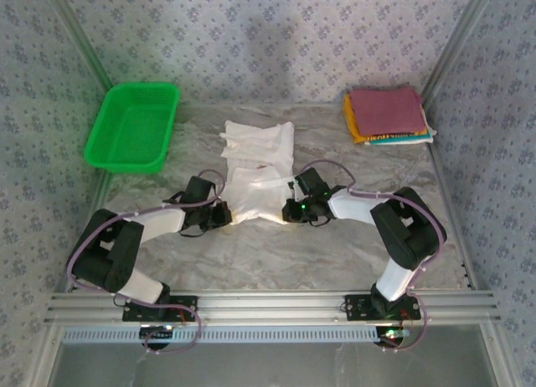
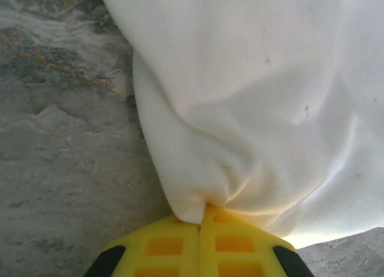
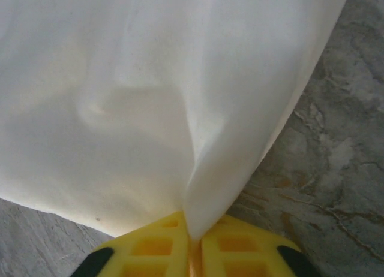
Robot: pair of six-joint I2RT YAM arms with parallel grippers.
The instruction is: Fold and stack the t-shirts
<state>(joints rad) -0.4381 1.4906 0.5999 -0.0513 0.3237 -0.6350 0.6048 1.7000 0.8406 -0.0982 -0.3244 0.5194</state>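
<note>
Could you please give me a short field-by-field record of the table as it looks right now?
white t-shirt: mid-table, partly folded, near edge bunched between the arms
left gripper: shut on the shirt's near left corner
right gripper: shut on the shirt's near right corner
folded stack: far right corner; maroon on top, yellow and teal edges below
green basket: far left, apart from the shirts
table: crinkled grey covering

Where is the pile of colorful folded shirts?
In the top view, the folded stack sits in the far right corner of the table, maroon on top, right of the white t-shirt; the green basket is in the far left corner.
</note>
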